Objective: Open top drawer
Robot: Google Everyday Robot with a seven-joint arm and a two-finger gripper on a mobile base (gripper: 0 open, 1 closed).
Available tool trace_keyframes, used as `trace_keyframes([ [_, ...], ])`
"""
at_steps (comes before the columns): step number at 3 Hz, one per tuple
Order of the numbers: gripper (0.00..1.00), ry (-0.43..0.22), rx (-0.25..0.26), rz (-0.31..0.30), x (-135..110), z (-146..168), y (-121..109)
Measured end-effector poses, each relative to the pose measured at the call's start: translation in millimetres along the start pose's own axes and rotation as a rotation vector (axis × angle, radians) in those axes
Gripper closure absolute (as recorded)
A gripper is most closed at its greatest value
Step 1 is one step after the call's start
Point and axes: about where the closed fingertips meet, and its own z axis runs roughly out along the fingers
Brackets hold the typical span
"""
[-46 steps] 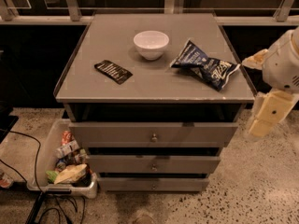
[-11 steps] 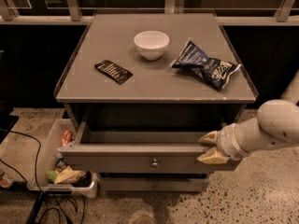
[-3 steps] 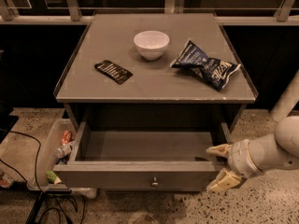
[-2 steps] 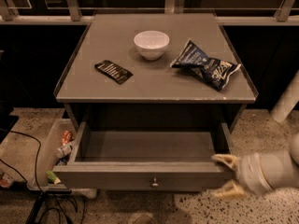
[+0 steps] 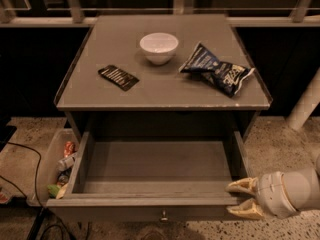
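Note:
The top drawer (image 5: 155,186) of the grey cabinet is pulled far out. Its plain grey box interior is empty and its small round metal knob (image 5: 163,216) shows at the centre of the front. My gripper (image 5: 243,197) is at the drawer's front right corner, with its cream fingers (image 5: 243,185) apart, one above the other, next to the front panel's right end. It holds nothing. The lower drawers are hidden under the open one.
On the cabinet top (image 5: 165,91) stand a white bowl (image 5: 159,47), a black packet (image 5: 118,77) and a blue chip bag (image 5: 217,74). A plastic bin of snacks (image 5: 59,169) sits on the floor at the left, with cables (image 5: 25,194) beside it.
The drawer went from shut to fully pulled out. In the last second my gripper moved down and outward with the drawer's right front corner.

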Motion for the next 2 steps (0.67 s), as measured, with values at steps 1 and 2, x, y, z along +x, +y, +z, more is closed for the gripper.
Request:
trace_keyframes([
  [1, 1.0, 0.0, 0.0, 0.0, 1.9, -1.9, 4.2],
  [2, 0.83, 0.0, 0.0, 0.0, 1.9, -1.9, 4.2],
])
